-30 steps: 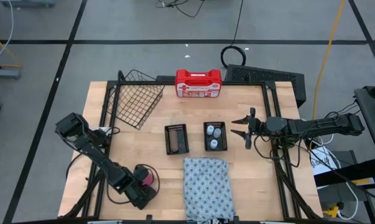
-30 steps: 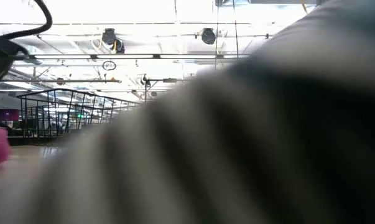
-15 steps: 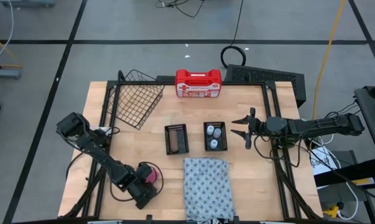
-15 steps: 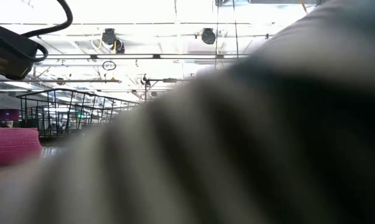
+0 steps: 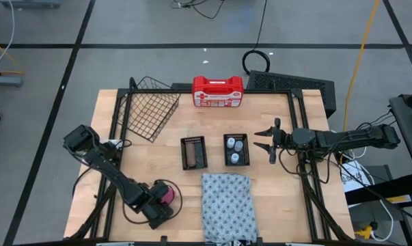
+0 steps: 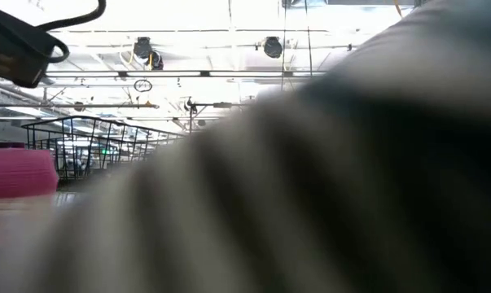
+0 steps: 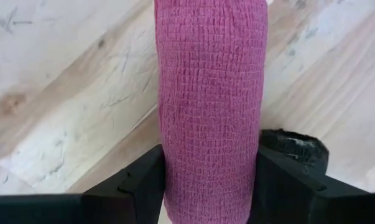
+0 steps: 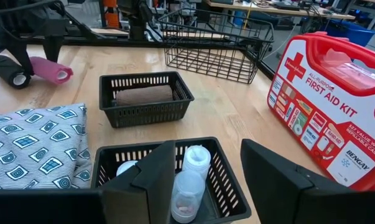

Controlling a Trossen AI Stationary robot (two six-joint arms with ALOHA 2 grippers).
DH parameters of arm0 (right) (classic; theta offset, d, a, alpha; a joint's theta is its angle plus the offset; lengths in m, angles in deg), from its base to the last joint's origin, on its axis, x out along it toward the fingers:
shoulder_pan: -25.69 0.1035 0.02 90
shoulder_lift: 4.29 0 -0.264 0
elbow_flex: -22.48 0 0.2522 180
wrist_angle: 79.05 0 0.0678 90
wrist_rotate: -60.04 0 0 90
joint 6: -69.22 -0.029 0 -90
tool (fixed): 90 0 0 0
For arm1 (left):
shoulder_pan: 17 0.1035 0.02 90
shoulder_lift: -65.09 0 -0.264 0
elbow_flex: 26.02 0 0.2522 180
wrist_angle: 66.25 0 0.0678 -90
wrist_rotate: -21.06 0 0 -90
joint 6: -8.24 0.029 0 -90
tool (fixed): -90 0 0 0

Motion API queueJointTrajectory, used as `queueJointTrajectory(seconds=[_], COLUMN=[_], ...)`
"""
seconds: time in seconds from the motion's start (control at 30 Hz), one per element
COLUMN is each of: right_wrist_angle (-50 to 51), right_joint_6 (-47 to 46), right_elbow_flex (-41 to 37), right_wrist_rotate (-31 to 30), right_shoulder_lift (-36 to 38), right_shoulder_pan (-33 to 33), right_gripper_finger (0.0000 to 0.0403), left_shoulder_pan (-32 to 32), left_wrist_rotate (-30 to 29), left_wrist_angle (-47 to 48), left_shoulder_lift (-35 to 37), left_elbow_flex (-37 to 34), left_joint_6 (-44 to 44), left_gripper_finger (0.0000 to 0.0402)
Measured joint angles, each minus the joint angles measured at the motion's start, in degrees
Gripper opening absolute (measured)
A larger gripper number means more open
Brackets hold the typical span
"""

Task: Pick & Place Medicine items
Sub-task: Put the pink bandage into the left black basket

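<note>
Since a second ago the left pincer [image 5: 163, 203], low at the front-left of the surface [image 5: 274, 198], has slid a little toward the patterned cloth [image 5: 226, 205], carrying the pink roll [image 5: 166, 197] with it; in the low view that pink roll now fills more of the left edge than before. The left wrist view shows both dark fingers [image 7: 143, 180] pressed against the sides of the pink roll [image 7: 212, 106], so the left pincer is clamped on it, with a black roll [image 7: 297, 147] lying just beside. The right pincer [image 5: 263, 139] has not moved: it hangs beside the right tray [image 5: 236, 149], its fingers [image 8: 143, 180] apart and holding nothing.

Going rightward, the wire basket [image 5: 149, 109] stands tilted at the back left. The left tray [image 5: 194, 152] holds a brown roll [image 8: 143, 95]. The right tray holds small whitish bottles [image 8: 190, 180]; how many cannot be told for certain. The red-and-white first aid case [image 5: 218, 92] stands at the back edge.

The low view is about half blocked by a blurred striped mass close to the lens; the left arm is cut off at the top-left corner there.

The surface is pale wood. Beyond it lies grey floor with dark lines and cables; the low view shows ceiling lights and railings far off.
</note>
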Motion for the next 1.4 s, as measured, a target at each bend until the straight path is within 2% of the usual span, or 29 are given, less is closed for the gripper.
queueJointTrajectory(seconds=[0.33, 0.7, 0.9, 1.0, 1.07, 1.2, 1.4], right_wrist_angle=[0.0, 0.0, 0.0, 0.0, 0.0, 0.0, 0.0], right_joint_6=[0.0, 0.0, 0.0, 0.0, 0.0, 0.0, 0.0], right_elbow_flex=[0.0, 0.0, 0.0, 0.0, 0.0, 0.0, 0.0], right_wrist_rotate=[0.0, 0.0, 0.0, 0.0, 0.0, 0.0, 0.0], right_shoulder_lift=[0.0, 0.0, 0.0, 0.0, 0.0, 0.0, 0.0], right_shoulder_pan=[0.0, 0.0, 0.0, 0.0, 0.0, 0.0, 0.0], right_gripper_finger=[0.0171, 0.0171, 0.0171, 0.0171, 0.0171, 0.0171, 0.0171], left_shoulder_pan=[0.9, 4.6, 7.5, 9.0, 9.9, 11.3, 12.7], left_wrist_rotate=[2.2, -7.8, -8.6, -8.0, -5.4, -2.1, -1.6], left_wrist_angle=[1.3, 0.1, -1.9, -5.1, -8.4, -17.5, -28.6], left_shoulder_lift=[0.1, 0.2, 0.2, 0.2, 0.2, 0.2, 0.2], left_elbow_flex=[0.2, 0.2, 0.2, 0.2, 0.2, 0.2, 0.2], left_joint_6=[1.7, 1.9, 1.9, 1.9, 3.6, 12.6, 22.1], left_gripper_finger=[0.0223, 0.0223, 0.0223, 0.0223, 0.0223, 0.0223, 0.0223])
